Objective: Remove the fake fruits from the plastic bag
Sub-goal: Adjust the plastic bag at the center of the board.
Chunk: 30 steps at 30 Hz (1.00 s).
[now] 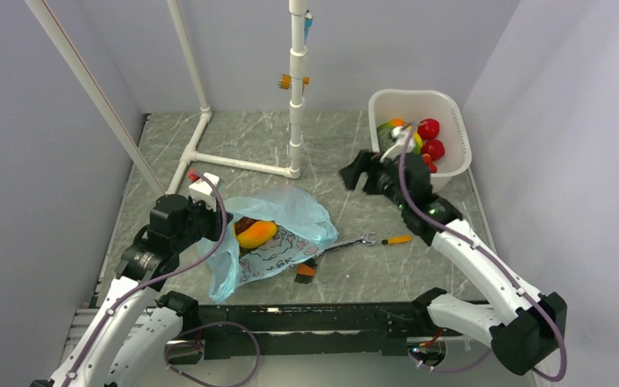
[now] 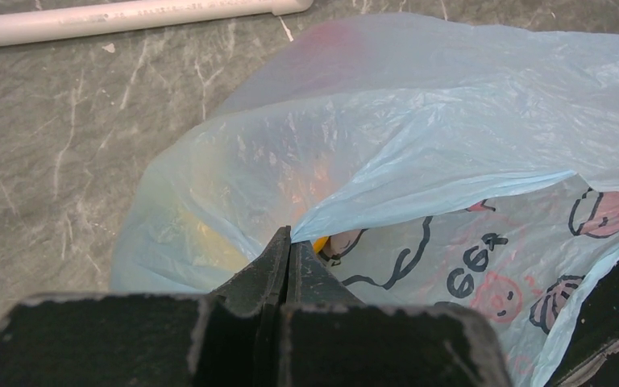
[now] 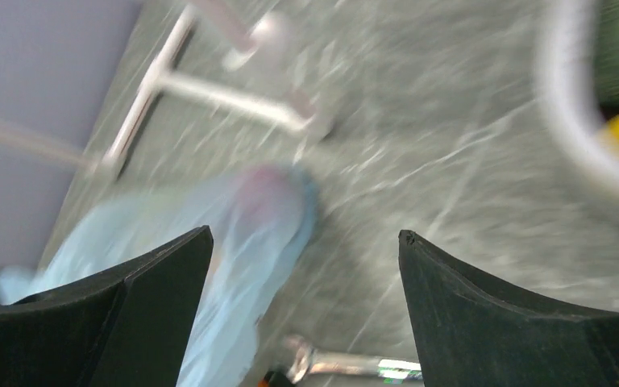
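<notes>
Left wrist: L tool [image 2: 290, 240] on bag [image 2: 451, 105]

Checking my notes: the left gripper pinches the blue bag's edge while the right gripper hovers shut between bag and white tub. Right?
No: the right gripper has its jaws wide open, as the right wrist view shows. The left gripper does pinch the bag by its edge.

A robot lab cell: plain grey walls [image 1: 16, 121] enclose a marbled table [image 1: 250, 133] and white pipe frame [image 1: 297, 105].

White tub [image 1: 419, 103] at far right (green item [image 1: 385, 129] inside), metal wrench and orange-handled tool [image 1: 371, 240] mid-table, white pipe frame [image 1: 242, 164]
</notes>
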Tool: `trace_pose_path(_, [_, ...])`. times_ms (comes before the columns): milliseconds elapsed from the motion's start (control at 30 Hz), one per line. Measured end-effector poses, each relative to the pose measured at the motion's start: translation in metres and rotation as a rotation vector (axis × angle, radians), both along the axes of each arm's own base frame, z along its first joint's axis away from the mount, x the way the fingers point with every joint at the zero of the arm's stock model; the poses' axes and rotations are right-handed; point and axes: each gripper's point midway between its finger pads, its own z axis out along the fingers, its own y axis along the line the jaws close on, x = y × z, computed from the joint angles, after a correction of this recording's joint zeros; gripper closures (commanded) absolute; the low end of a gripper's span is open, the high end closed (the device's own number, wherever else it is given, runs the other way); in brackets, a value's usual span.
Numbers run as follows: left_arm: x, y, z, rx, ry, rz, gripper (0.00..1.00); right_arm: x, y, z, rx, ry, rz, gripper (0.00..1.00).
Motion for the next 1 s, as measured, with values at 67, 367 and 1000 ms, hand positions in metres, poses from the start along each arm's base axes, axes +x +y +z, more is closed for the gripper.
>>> trace_pose_path(67, [0.0, -0.002, -0.004, 0.001, 0.017, -0.012, 1.0, -0.026, 0.038, -0.013, -0.008, 0.021, 0.146, 0.13])
trace_pose_path(367, [-0.006, -0.019, -0.012, -0.022, 0.076, -0.105, 1.0, -0.088, 0.103, 0.014, 0.042, -0.012, 0.443, 0.24])
trace_pose_path(1000, [-0.012, -0.014, 0.015, -0.046, -0.05, -0.086, 1.0, -0.231, 0.243, 0.002, -0.163, -0.194, 0.883, 0.59])
